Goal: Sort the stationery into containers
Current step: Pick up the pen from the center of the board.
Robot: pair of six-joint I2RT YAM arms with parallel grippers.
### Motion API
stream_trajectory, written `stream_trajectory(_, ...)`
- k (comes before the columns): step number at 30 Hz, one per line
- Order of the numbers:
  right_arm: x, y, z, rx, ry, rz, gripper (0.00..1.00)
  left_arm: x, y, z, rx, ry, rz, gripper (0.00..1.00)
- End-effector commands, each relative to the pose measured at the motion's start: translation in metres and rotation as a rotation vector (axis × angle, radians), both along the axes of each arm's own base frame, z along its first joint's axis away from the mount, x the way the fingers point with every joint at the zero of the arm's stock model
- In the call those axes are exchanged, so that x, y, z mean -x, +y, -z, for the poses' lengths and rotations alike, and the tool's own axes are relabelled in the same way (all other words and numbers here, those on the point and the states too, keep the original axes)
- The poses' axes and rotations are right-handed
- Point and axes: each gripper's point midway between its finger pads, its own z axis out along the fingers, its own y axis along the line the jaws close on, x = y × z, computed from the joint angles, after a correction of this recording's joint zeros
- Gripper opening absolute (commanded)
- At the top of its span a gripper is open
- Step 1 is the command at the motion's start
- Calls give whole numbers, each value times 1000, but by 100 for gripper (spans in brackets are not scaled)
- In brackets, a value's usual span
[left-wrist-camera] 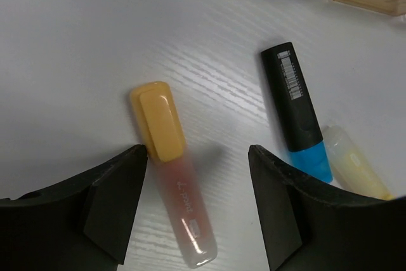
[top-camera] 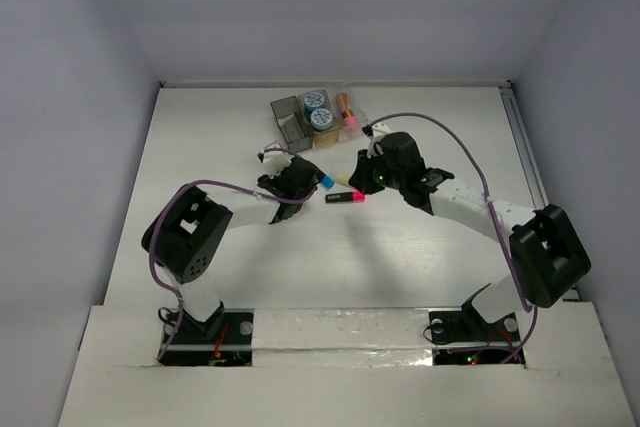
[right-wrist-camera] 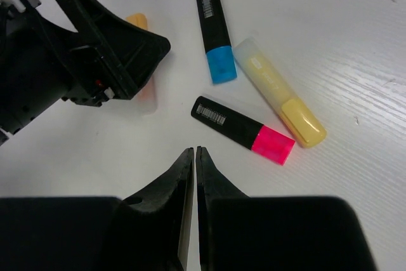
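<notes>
My left gripper (left-wrist-camera: 196, 157) is open, low over the table, its jaws either side of an orange-capped highlighter (left-wrist-camera: 171, 169) with a pinkish body. A blue-and-black highlighter (left-wrist-camera: 297, 112) and a yellow highlighter (left-wrist-camera: 352, 166) lie just to its right. My right gripper (right-wrist-camera: 193, 150) is shut and empty, just short of a pink-and-black highlighter (right-wrist-camera: 241, 130). Three joined bins (top-camera: 288, 119) stand at the back: the dark grey one holds nothing I can see, the amber one holds two blue-white tubs (top-camera: 317, 110), and the clear one holds the pink stick (top-camera: 347, 109).
Both grippers (top-camera: 305, 182) (top-camera: 356, 179) are close together mid-table, a few centimetres apart, just in front of the bins. In the right wrist view the left gripper (right-wrist-camera: 95, 49) partly hides the orange highlighter (right-wrist-camera: 143, 90). White walls close off the table.
</notes>
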Motion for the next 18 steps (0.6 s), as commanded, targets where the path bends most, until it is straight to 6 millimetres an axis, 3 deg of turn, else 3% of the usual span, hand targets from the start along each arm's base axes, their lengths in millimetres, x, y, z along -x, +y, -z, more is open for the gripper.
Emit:
stream_trajectory(1, -3, 1, -22, -21, -83, 2, 11, 2, 10, 18, -75, 57, -28, 63)
stream_trajectory(9, -3, -3, -30, -31, -98, 24, 11, 3, 23, 17, -261, 77, 6, 43)
stream_trajectory(12, -3, -4, -32, -34, -100, 28, 12, 11, 30, 22, -314, 118, 41, 43)
stream_trajectory(18, -3, -5, -32, -33, -99, 35, 12, 25, 13, 36, -312, 180, 170, 53)
